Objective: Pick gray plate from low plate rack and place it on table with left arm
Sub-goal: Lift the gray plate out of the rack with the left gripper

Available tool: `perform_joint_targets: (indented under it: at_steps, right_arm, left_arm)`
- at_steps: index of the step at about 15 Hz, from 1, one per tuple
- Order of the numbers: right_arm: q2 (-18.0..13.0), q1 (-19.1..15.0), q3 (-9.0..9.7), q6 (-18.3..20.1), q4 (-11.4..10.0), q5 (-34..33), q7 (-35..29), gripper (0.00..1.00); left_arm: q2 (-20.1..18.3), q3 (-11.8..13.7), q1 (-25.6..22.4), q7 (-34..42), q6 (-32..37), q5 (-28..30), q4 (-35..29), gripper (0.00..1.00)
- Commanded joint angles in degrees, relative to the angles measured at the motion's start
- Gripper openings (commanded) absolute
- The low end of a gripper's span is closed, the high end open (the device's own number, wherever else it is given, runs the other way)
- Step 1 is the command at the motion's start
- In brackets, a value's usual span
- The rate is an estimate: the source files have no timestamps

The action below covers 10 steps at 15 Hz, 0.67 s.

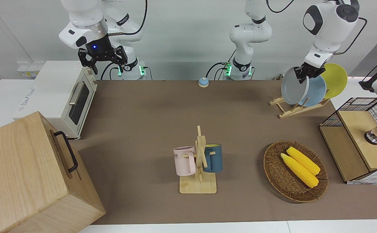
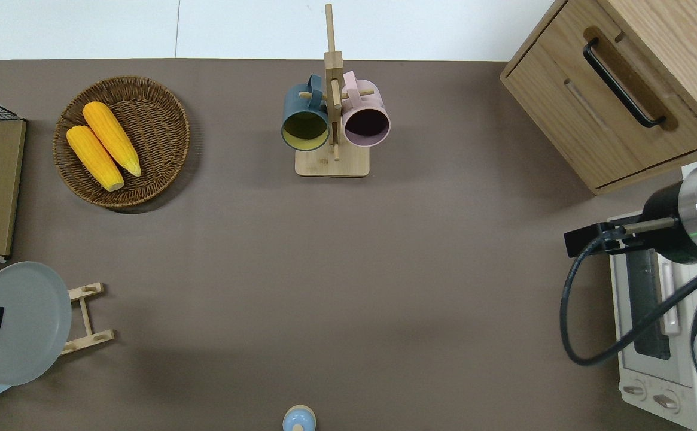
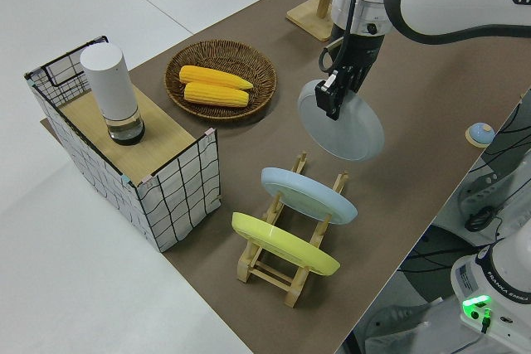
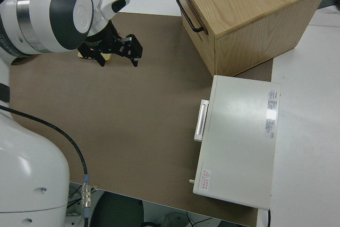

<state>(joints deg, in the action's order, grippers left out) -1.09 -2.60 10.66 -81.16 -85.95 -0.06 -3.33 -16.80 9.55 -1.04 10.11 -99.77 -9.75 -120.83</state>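
Over the low plate rack (image 3: 292, 248), at the left arm's end of the worktop (image 1: 162, 123), I have the left gripper (image 3: 336, 91) up in the air with its jaws pinched on the rim of the gray plate (image 3: 344, 122). I see the plate hanging tilted, clear of the pegs and of the light blue plate (image 3: 309, 194) and yellow plate (image 3: 284, 244) standing in the rack. I have the right gripper (image 1: 101, 60) parked, jaws spread wide, nothing in them.

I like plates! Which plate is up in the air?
The gray plate, pinched by the left gripper. The blue plate and yellow plate sit in the rack.
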Motion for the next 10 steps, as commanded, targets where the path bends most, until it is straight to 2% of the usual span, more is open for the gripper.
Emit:
perform_joint_targets:
  at_steps: [1,5,10]
  right_arm:
    - [-0.1,-0.6,0.33,0.8,0.3,0.6,0.0,0.990]
    - [-0.1,-0.6,0.33,0.8,0.3,0.6,0.0,0.987]
    - [-0.1,-0.6,0.33,0.8,0.3,0.6,0.0,0.990]
  left_arm:
    - [-0.2,-0.8,0.6,-1.1,5.0,1.5,3.7,0.00]
    - [-0.2,-0.9,0.6,-1.1,7.1,9.3,5.0,0.00]
    - [0.0,-0.9,0.6,-4.7,8.4,19.9,5.0,0.00]
